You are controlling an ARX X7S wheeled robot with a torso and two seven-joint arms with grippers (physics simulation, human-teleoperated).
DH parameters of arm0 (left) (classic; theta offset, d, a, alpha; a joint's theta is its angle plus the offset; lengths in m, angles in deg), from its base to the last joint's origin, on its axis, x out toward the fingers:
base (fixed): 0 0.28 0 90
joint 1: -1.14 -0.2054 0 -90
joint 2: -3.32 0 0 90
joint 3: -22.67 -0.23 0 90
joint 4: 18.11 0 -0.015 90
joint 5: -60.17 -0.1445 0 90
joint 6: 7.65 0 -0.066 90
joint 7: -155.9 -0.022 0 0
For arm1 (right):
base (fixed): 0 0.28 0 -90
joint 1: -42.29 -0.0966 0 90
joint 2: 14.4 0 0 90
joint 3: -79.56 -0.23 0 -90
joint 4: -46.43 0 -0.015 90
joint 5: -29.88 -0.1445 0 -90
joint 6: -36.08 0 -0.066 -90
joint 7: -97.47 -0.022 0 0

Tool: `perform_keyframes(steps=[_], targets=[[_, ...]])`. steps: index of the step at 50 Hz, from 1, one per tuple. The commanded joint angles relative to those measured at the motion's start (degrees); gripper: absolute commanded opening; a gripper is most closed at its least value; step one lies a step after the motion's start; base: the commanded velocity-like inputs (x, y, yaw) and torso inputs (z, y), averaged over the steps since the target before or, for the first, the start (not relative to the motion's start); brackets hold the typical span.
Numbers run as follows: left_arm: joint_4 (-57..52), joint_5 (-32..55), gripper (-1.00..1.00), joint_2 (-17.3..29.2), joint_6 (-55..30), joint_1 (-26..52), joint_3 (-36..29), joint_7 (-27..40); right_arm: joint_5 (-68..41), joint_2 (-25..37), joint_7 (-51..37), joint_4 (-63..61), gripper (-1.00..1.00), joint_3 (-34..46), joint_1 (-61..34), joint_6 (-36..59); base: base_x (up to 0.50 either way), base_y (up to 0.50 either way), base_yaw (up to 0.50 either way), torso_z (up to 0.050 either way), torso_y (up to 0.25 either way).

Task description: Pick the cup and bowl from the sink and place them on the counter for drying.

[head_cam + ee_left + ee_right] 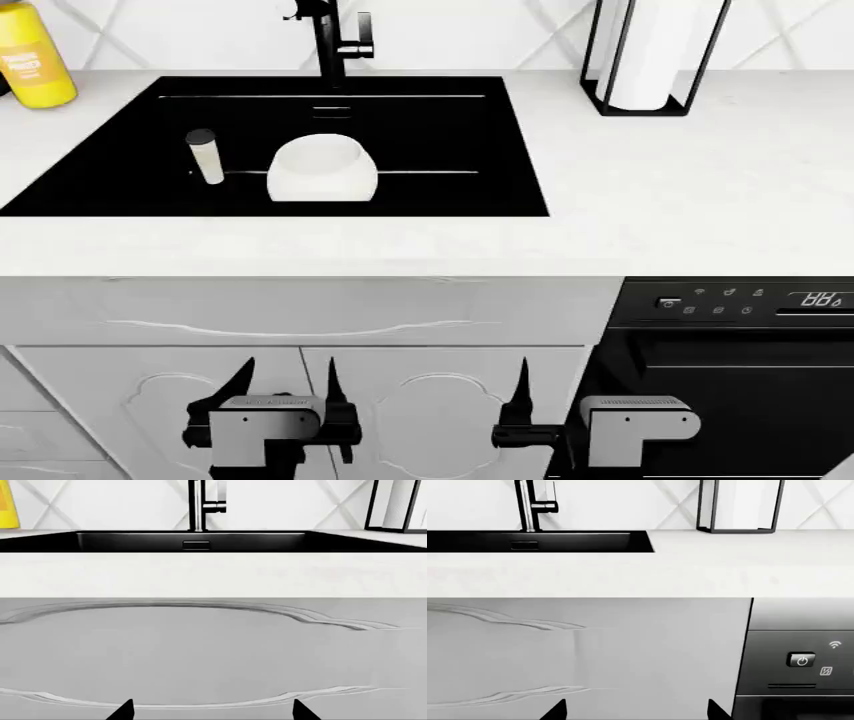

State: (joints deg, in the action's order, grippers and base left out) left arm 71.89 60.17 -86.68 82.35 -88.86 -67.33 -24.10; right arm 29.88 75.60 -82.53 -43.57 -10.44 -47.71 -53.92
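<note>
Cup (204,156) slim cream, dark top | bowl (319,168) glossy white | both pincers (286,385) (522,385) spread, empty

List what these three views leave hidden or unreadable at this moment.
- Cup and bowl: seen only in the head view; the sink rim hides them from both wrist views.
- Yellow bottle label: too small to read.
- Paper-towel roll: top cut off by the frame edge.
- Dishwasher panel: cropped at the right wrist view's edge.

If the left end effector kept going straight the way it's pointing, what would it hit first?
Likely the cabinet door below the counter: the left end effector faces that panel squarely, well under the sink. Depth is unclear.
</note>
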Motion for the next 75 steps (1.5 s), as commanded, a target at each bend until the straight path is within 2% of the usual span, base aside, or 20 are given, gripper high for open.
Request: perform_keyframes(steps=[1, 20, 43, 52, 75], targets=[[0.5, 0.5, 1.00, 0.8, 0.0, 0.4, -1.6, 1.1, -1.4, 0.9, -0.6, 0.3, 1.00, 1.2, 0.0, -0.5, 0.00, 0.00, 0.00, 0.000, 0.000], [0.3, 3.1, 1.00, 3.5, -0.4, 0.3, -4.3, 4.4, -3.1, 3.4, -4.3, 0.7, 1.00, 4.4, -0.4, -0.9, 0.00, 0.00, 0.00, 0.000, 0.000], [0.2, 4.7, 1.00, 5.1, -0.9, 0.5, -6.2, 6.4, -4.3, 5.0, -6.2, 0.7, 1.00, 6.5, -0.5, -1.4, 0.00, 0.49, 0.00, 0.000, 0.000], [-0.1, 5.6, 1.00, 5.6, -1.2, 0.6, -6.7, 7.1, -4.8, 5.5, -7.2, 0.7, 1.00, 7.1, -0.6, -1.3, 0.00, 0.22, 0.00, 0.000, 0.000], [-0.8, 7.1, 1.00, 6.6, -1.0, 0.7, -7.8, 8.9, -7.2, 6.5, -8.3, 1.2, 1.00, 8.2, -0.9, -1.9, 0.00, 0.00, 0.00, 0.000, 0.000]])
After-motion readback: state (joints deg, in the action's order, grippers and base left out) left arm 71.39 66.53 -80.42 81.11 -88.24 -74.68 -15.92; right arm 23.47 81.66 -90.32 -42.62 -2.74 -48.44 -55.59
